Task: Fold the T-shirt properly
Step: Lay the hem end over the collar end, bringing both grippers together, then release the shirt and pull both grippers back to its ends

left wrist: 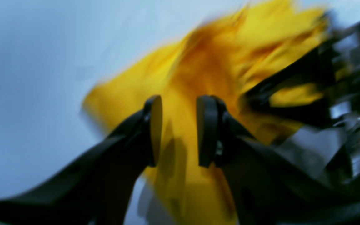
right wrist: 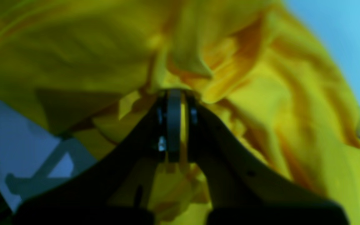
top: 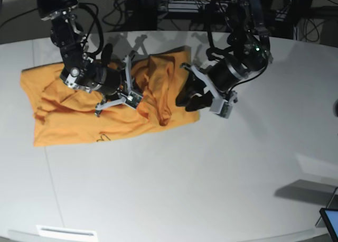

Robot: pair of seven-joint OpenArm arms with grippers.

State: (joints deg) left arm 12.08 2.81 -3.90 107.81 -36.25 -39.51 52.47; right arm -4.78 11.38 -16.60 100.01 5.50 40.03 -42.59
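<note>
My right gripper is pinched tight on a bunched fold of the T-shirt, which lies crumpled on the far left part of the desk. My left gripper hangs partly open over the shirt's right edge, gripping nothing. Bare desk spreads in front and to the side.

Two black arms with grey brackets, looping black cables, and curved black round-padded claws.
</note>
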